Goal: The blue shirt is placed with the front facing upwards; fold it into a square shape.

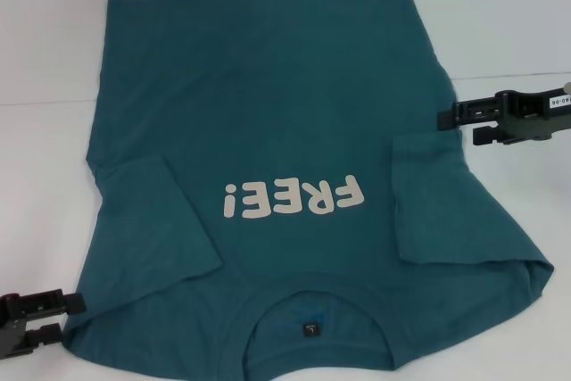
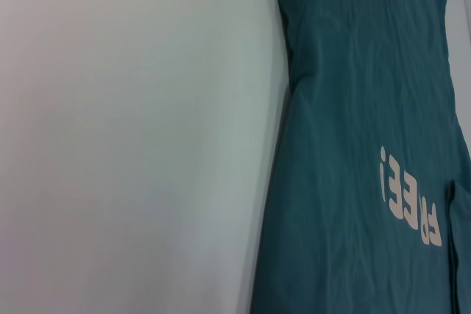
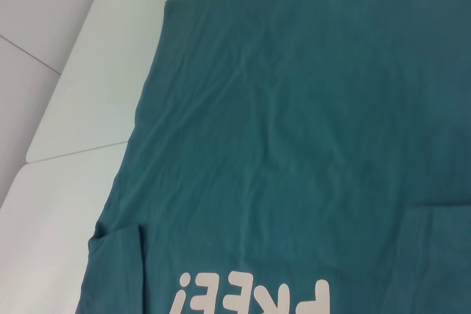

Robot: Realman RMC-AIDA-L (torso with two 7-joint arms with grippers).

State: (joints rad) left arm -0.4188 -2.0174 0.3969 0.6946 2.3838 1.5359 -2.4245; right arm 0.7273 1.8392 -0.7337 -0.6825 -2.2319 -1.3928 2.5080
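While the blue shirt (image 1: 294, 131) lies flat on the white table (image 1: 53, 33), front up, its long axis runs away from the robot, collar (image 1: 312, 310) nearest and hem farthest, both sleeves folded inward. The left tool (image 1: 62, 314) sits parted and empty by the near-left shoulder; the right tool (image 1: 451, 122), also parted and empty, hovers at the shirt's right edge.

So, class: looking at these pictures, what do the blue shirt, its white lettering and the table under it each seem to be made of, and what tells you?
The blue shirt: soft matte knit, probably cotton jersey; it lies limp with fine creases and no shine.
The white lettering: flat opaque print, likely ink or vinyl; its edges are crisp.
The table: smooth white hard surface, perhaps laminate; a thin seam crosses it.
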